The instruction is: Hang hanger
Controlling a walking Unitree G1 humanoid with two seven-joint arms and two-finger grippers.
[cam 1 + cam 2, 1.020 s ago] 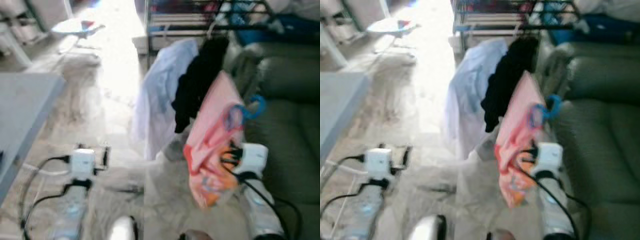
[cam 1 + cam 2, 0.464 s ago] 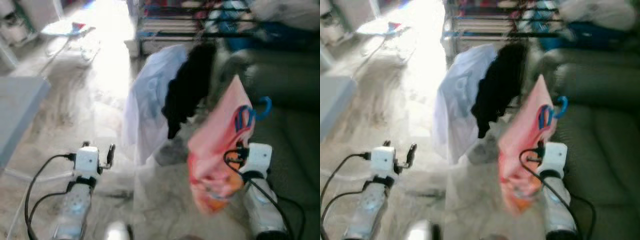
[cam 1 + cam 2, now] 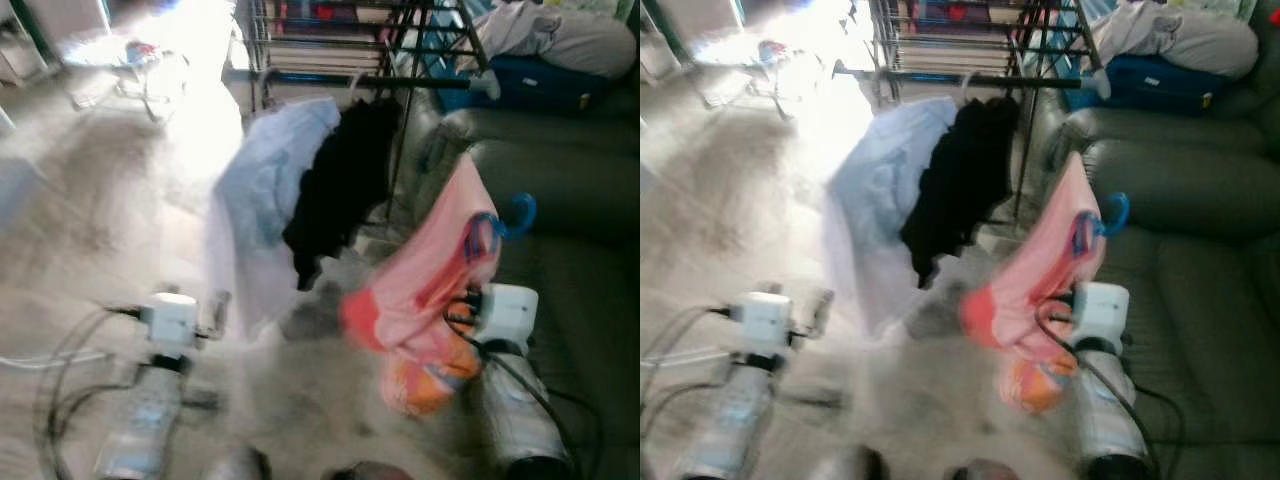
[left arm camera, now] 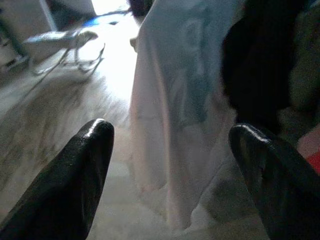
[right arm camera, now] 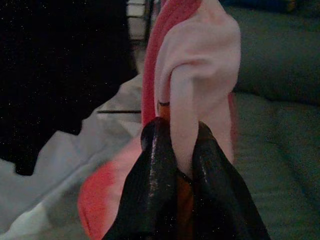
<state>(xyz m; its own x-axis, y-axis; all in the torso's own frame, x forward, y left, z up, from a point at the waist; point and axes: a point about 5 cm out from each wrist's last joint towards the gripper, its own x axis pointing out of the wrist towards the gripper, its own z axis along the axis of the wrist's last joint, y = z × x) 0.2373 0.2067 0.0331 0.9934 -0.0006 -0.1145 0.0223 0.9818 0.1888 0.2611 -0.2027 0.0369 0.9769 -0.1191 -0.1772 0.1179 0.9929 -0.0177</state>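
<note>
A pale, sunlit floor (image 3: pixel 120 190) fills the left, with a dark green sofa (image 3: pixel 1180 200) on the right and a black drying rack (image 3: pixel 970 80) at the far side carrying a white shirt (image 3: pixel 260 200) and a black garment (image 3: pixel 340 190). Near right, the right gripper (image 5: pixel 176 150) pinches a pink garment (image 3: pixel 430 280) on a blue hanger (image 3: pixel 515 215), short of the rack. The left gripper (image 4: pixel 172 155), spread wide, holds nothing. Motion blur smears the near floor.
</note>
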